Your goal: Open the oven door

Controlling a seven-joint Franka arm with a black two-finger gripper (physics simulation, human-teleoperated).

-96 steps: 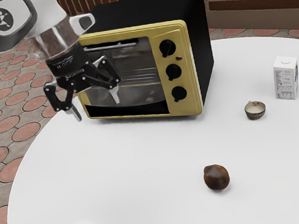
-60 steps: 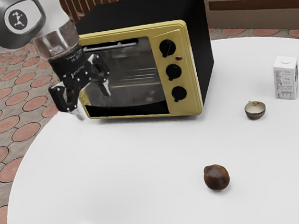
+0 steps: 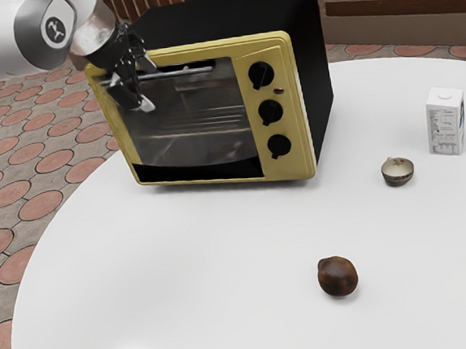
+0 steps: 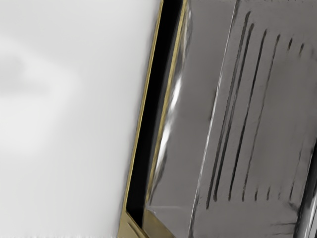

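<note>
The gripper (image 3: pixel 151 86) is at the left part of the oven's bar handle (image 3: pixel 183 72) in the exterior view, open, with one fingertip below the bar and the other side of the hand near the bar's height. The arm hides some of this contact area. The yellow-framed oven (image 3: pixel 289 165) has its glass door (image 3: pixel 203 116) shut. In the wrist view the door glass (image 4: pixel 198 74) lies under the hand, and a shiny bar, the handle (image 4: pixel 309 208), runs past a corner.
On the white round table (image 3: pixel 208 266) are a brown round fruit (image 3: pixel 337 276), a small bowl (image 3: pixel 398 171) and a white carton (image 3: pixel 445 121), all toward the exterior view's right or front. The oven's knobs (image 3: pixel 271 111) stick out beside the door.
My hand has risen from in front of the door's lower left part to the handle's height, tilting as it went. The oven, its door and the loose things have stayed put.
</note>
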